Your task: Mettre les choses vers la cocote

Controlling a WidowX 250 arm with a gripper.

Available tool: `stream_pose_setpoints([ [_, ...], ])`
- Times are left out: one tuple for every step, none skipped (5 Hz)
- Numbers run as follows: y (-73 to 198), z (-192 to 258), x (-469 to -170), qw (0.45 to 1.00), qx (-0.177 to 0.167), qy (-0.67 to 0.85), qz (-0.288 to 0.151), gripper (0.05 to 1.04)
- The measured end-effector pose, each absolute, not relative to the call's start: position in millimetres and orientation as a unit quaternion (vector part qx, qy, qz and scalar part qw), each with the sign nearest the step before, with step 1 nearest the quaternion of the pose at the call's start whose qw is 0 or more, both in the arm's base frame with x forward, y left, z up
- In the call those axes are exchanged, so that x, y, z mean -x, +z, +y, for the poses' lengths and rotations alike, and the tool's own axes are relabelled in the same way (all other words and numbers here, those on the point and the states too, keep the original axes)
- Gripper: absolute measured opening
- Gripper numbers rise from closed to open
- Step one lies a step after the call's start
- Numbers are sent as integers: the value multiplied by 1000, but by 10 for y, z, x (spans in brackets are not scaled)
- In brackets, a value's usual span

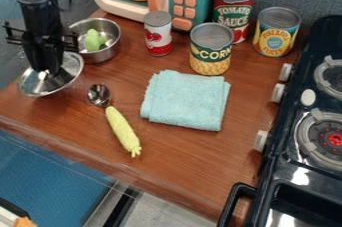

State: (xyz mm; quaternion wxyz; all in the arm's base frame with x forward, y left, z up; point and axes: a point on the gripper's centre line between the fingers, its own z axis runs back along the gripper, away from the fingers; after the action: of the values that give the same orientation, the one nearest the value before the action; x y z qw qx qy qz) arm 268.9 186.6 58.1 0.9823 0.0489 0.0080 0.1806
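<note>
the small metal pot (110, 52) sits at the back left of the counter (87, 143), and one green toy piece (93, 40) lies inside it. just in front of the pot, toward the left edge of the counter, i see the metal lid (33, 85), tilted and off the pot. my gripper (47, 68) is at the middle of this lid, and i judge it is closed on the knob, with the lid hanging from it. the task says only to put things toward the pot, so i believe the step in hand is to bring the lid there.

for the next move, i should raise the lid a little, make it more level and carry it back over the rim. if i go too low, the lid could knock the pot and push it. the tilt may also make it seat badly.

further out, the spoon (99, 94) lies with its bowl end toward the pot, and the yellow toy corn (123, 130) is its handle. the folded blue cloth (185, 100) rests to its right. i cannot tell if these must go too.
</note>
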Motion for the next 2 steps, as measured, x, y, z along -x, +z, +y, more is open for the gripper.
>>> stream_pose_setpoints([
  [657,1818,-2800,983,-48,179,-1,262],
  [715,1741,-2892,982,-47,181,-6,262],
])
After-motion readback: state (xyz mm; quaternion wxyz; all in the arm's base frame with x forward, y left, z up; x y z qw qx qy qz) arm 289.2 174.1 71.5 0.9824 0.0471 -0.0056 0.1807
